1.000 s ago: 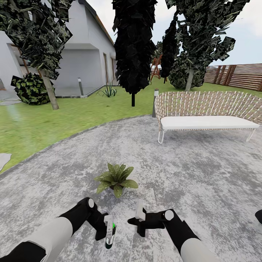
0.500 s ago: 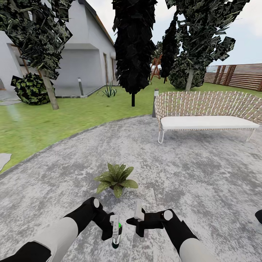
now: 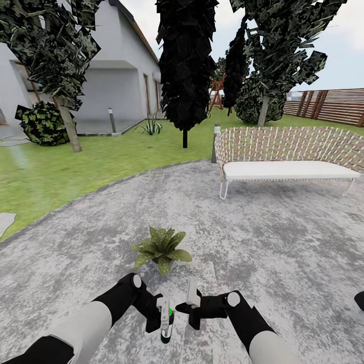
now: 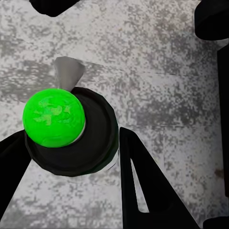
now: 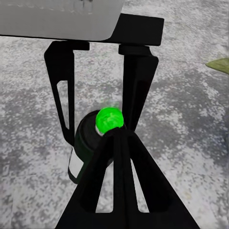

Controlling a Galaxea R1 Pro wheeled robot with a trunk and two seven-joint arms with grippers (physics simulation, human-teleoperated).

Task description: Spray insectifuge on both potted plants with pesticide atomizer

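The pesticide atomizer (image 3: 167, 331), a slim dark bottle with a white label and a glowing green top, hangs low over the grey patio (image 3: 283, 237). My left gripper (image 3: 163, 316) is shut on it. In the left wrist view the green top (image 4: 53, 118) sits between the black fingers (image 4: 143, 186). My right gripper (image 3: 191, 299) is shut and holds nothing, just right of the bottle. The right wrist view looks past my right gripper (image 5: 119, 136) at the atomizer (image 5: 86, 143). One potted plant (image 3: 161, 250) stands just beyond both grippers.
A wicker bench (image 3: 288, 156) with a white cushion stands on the patio's far right. Lawn (image 3: 60, 177), dark trees (image 3: 184, 65), a round bush (image 3: 43, 124) and a white house (image 3: 116, 86) lie behind. A brown slatted fence (image 3: 328, 106) runs at the right.
My left gripper has carried the atomizer to the right, closer to the right gripper. The right arm has hardly moved.
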